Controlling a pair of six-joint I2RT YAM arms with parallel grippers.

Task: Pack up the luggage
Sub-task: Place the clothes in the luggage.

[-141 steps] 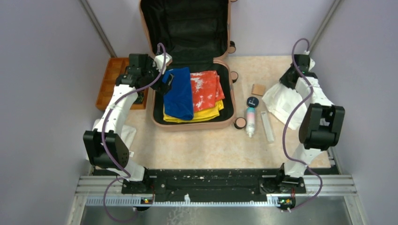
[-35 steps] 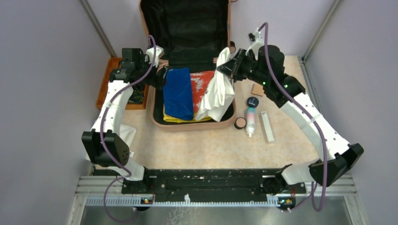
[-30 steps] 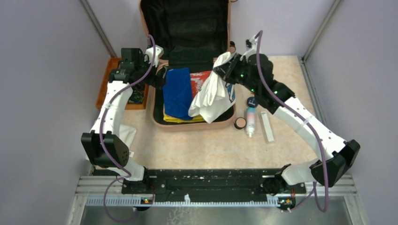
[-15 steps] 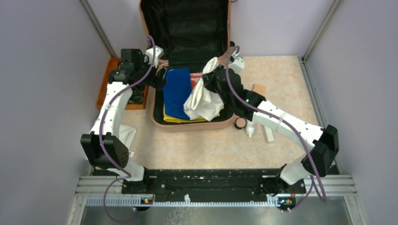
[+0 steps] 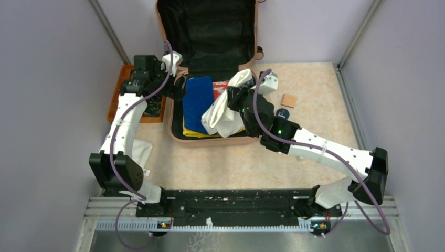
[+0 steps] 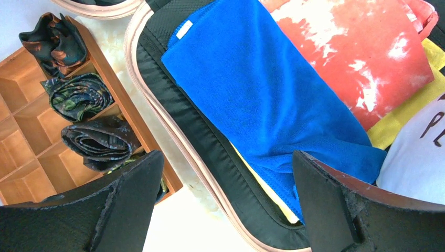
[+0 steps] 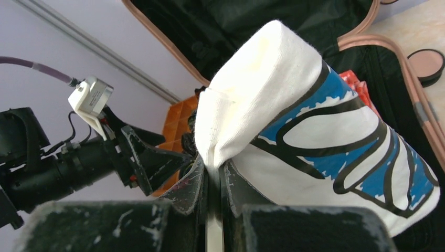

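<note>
over the open luggage (image 5: pixel 207 31), which stands at the twelve o'clock end of the tabletop (image 5: pixel 220 168) with its lid raised against the back wall, the right gripper (image 7: pixel 212 176) hangs with a white shirt (image 7: pixel 294 136). its fingers (image 7: pixel 186 191) are clenched on a fold of this shirt, and the cloth, printed in blue and black, droops down into the lower half of the case. i judge that the step in hand is to lay this shirt in with the other clothes. the next move, as i see it, calls for lowering the shirt toward the three o'clock side of the case, where the pile looks less covered, and for letting go only when most of the cloth is inside the rim and not over it.

the left gripper (image 6: pixel 225 157) hovers at the nine o'clock rim of the luggage, its fingers (image 6: pixel 131 184) spread wide and holding nothing.

the case holds a blue towel (image 6: pixel 262 89) on the nine o'clock side, a red-and-white cloth (image 6: pixel 362 58) beside it, and a yellow cloth (image 6: pixel 404 115) under both. just beside the case at nine o'clock sits a wooden tray (image 6: pixel 23 100); some compartments hold dark rolled cloths (image 6: pixel 99 144), others look empty. a small brown square (image 5: pixel 289 100) lies on the tabletop at three o'clock of the case.
</note>
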